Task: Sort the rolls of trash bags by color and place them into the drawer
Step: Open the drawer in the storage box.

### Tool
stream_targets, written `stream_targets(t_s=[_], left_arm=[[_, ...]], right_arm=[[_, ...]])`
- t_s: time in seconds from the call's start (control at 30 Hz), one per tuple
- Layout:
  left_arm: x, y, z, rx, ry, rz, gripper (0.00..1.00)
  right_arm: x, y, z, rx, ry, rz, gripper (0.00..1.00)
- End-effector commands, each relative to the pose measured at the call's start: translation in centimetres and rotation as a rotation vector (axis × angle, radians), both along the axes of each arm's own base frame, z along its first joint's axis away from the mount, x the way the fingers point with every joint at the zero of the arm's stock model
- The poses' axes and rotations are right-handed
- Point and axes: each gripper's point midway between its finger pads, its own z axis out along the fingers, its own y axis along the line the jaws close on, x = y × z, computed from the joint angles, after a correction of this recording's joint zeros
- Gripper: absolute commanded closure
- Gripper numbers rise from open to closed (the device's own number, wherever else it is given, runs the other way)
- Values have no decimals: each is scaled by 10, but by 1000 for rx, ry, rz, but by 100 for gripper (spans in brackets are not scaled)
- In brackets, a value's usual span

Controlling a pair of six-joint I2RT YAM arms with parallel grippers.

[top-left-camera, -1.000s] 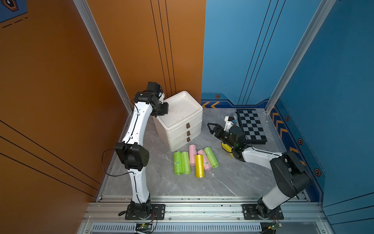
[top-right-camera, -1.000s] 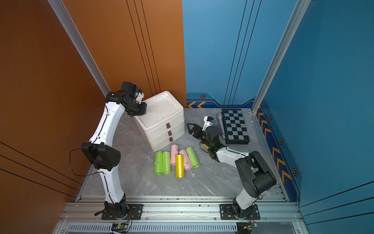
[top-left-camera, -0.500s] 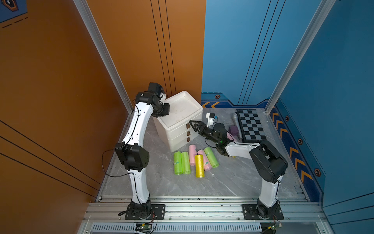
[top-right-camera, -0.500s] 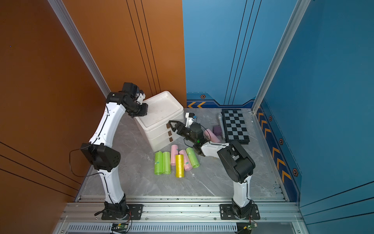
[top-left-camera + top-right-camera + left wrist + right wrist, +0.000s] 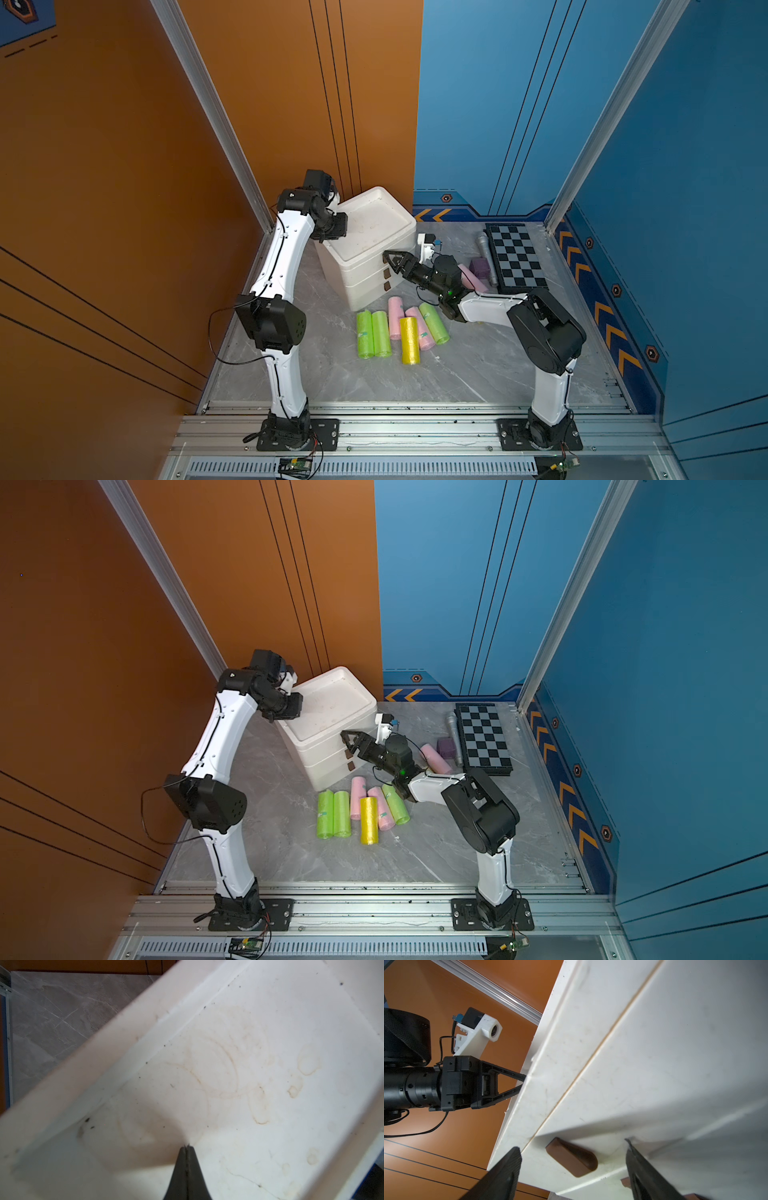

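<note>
Bright colours
We see green rolls (image 5: 365,334), pink rolls (image 5: 395,309), a yellow roll (image 5: 409,340), a white drawer box (image 5: 374,224), a black-grey checked board (image 5: 517,257).

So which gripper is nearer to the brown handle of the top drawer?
Right. The right gripper stands open around the handle, not yet closed on it. The left gripper, shut, is up over the drawer unit's top tray.

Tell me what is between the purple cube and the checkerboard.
A grey microphone lies there, beside the purple cube and along the edge of the checkerboard; both top views show it.
</note>
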Motion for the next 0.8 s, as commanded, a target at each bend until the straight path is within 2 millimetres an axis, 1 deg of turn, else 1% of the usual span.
stream_targets(t_s=[0.0, 0.13, 0.3, 0.4, 0.47, 0.57, 0.7, 0.77], left_arm=[[-11, 17, 7, 39, 16, 33, 100], [-7, 24, 17, 64, -17, 54, 100], [2, 29, 28, 67, -59, 59, 100], [8, 31, 31, 80, -77, 61, 100], [11, 33, 28, 89, -73, 61, 100], [12, 32, 15, 88, -39, 56, 100], [9, 30, 0, 89, 5, 48, 100], [8, 29, -3, 96, 13, 46, 100]], right_arm=[[3, 8, 5, 19, -3, -5, 20], [4, 10, 3, 36, 4, -8, 21], [5, 12, 7, 48, 0, -6, 22], [6, 13, 10, 57, -2, -5, 23], [7, 13, 12, 68, -2, -8, 25], [8, 14, 15, 84, -1, -9, 27], [8, 17, 17, 108, 4, -2, 30], [8, 17, 17, 111, 6, -2, 31]])
